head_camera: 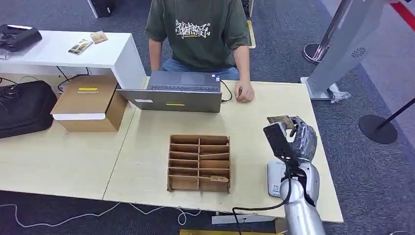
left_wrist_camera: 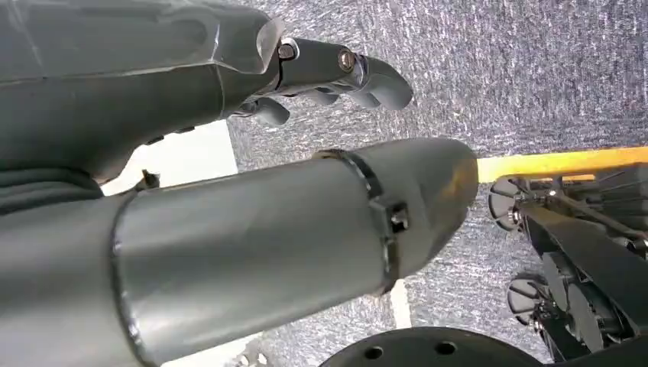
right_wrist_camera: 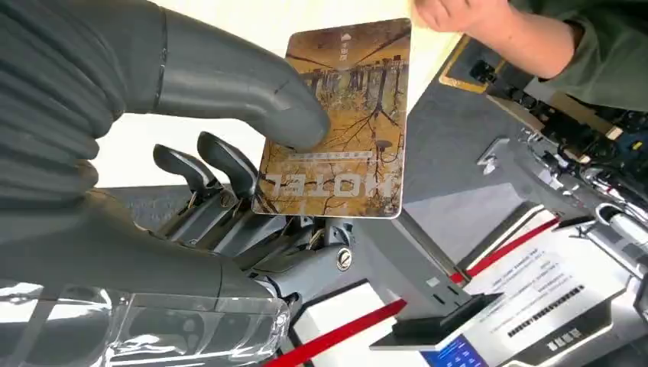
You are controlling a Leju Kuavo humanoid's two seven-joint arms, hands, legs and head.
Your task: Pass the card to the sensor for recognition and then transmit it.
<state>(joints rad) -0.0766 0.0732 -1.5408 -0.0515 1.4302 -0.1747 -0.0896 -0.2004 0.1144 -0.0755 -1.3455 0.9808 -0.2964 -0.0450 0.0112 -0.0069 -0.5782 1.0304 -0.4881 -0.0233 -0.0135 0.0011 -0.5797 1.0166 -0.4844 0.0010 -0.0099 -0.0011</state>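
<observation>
My right hand (head_camera: 299, 139) is raised over the right part of the wooden table (head_camera: 254, 122) and pinches a brown hotel card (head_camera: 280, 119). In the right wrist view the thumb (right_wrist_camera: 252, 84) presses on the card (right_wrist_camera: 344, 115), with the darker fingers behind it. The card is printed with trees and the word HOTEL. A white device (head_camera: 274, 178) sits on the table just beside my right forearm. My left hand (left_wrist_camera: 336, 73) hangs over grey carpet, fingers loosely bent and holding nothing.
A person in a green shirt (head_camera: 200, 29) sits across the table, one hand (head_camera: 243, 92) resting by a grey laptop (head_camera: 178, 93). A cardboard slotted organiser (head_camera: 199, 162) stands mid-table. A cardboard box (head_camera: 90, 103) and a black bag (head_camera: 24, 107) lie to the left, and a grey kiosk stand (head_camera: 342, 44) is at the far right.
</observation>
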